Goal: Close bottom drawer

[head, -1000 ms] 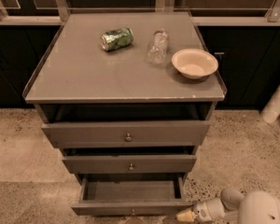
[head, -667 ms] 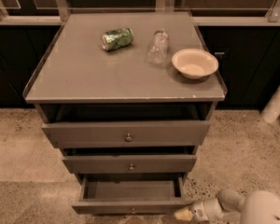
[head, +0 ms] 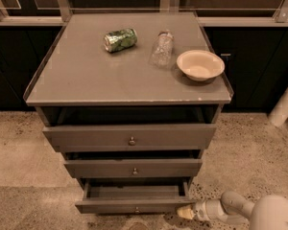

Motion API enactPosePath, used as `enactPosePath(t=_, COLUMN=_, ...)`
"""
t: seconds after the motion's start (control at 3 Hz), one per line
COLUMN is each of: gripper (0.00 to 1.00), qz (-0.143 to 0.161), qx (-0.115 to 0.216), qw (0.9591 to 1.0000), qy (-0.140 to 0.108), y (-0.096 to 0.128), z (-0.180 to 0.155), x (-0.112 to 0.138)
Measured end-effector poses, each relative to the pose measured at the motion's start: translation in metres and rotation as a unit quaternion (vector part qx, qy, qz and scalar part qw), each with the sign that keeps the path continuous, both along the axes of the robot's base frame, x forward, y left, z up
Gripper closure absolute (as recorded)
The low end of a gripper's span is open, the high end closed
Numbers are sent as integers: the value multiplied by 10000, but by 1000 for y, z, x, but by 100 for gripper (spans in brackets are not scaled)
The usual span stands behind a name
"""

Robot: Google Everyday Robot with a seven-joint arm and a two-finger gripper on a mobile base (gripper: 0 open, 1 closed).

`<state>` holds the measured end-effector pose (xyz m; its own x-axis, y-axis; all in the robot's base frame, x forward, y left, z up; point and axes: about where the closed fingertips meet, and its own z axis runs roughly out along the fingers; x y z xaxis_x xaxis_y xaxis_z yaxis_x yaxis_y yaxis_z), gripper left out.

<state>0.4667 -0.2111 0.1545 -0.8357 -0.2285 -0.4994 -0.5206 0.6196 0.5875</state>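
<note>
Camera view: you see the bottom drawer [head: 110, 206], lowest of the three, pulled out with its interior exposed. Your claw [head: 185, 212] sits low at the right end of that drawer's front panel; you cannot tell whether it is apart or together. On the tabletop [head: 81, 75] lie a green can [head: 120, 39], a clear bottle [head: 162, 48] and a bowl [head: 200, 64].

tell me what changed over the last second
The pincer edged slightly left and up, and is now at the right end of the grey matte bottom drawer; contact is unclear. Nothing was grasped or released. The drawer is still pulled out, but pushed in a little. The green crushed can, clear plastic bottle and cream bowl stayed put.
</note>
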Motion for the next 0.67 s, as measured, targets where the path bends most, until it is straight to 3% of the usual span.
enactPosePath(t=0.67, gripper=100, qz=-99, qx=-94, qw=9999, qy=45, y=-2, z=-12, x=9)
